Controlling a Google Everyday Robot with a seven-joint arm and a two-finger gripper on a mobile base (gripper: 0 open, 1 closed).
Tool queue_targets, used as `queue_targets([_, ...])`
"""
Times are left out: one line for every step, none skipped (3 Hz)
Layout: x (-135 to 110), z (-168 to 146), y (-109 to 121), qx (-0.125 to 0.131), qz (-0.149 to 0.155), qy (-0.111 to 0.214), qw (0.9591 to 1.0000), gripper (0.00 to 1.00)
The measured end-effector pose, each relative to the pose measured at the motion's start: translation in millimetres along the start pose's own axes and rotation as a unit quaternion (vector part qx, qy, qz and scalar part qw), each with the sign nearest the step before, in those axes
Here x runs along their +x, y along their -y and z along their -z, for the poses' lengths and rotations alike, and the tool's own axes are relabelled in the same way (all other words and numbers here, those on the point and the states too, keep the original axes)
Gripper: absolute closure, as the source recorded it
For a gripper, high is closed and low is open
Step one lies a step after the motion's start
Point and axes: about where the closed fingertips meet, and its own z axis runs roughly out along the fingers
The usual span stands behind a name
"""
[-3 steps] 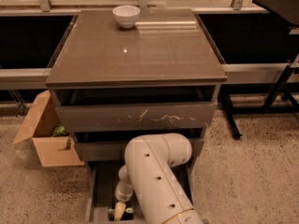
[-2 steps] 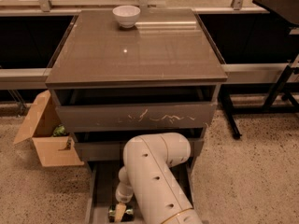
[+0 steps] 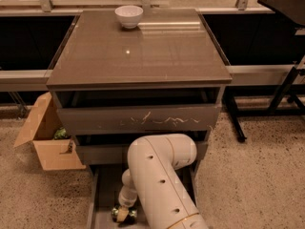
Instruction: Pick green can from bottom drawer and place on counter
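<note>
Starting at the left of the frame, one open cardboard box (image 3: pixel 47 142) sits on the speckled floor (image 3: pixel 257 185), just beside the cabinet, with something green showing inside it. The cabinet has three drawers. The top one carries a white-scratched drawer front (image 3: pixel 138 119), and the middle drawer (image 3: pixel 97 153) is pulled out slightly beneath it. The bottom drawer (image 3: pixel 106 191) is drawn out furthest, toward the lower edge of the frame. Above them the counter (image 3: pixel 143 56) spreads wide and glossy, and a single white bowl (image 3: pixel 128 15) stands near its far edge at upper centre. One white robot arm (image 3: pixel 162 180) bends over the bottom drawer and hides its right half; a strip of grey drawer floor shows on the left. The gripper (image 3: pixel 123 215) is down inside this drawer near the bottom of the frame, directly on the one green can (image 3: pixel 132 214), which lies on the drawer floor. Whether the gripper has clamped the can or sits loose on it cannot be told. The middle drawer's front overhangs the space just behind the arm. To the right, black table legs (image 3: pixel 283 87) stand near the cabinet on the speckled floor.
</note>
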Motion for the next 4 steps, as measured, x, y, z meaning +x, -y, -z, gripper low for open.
queue_targets([-1.5,4.1,-1.2,0.0,0.0,0.0,1.0,0.7])
queue_targets([3.1,3.7,-3.1,0.004,0.002,0.007,1.0,0.99])
queue_targets([8.1,6.9,-6.8,0.013,0.026,0.037,0.9989,1.0])
queue_targets([8.3,9.5,-7.9,0.016,0.028,0.038,0.9987,1.0])
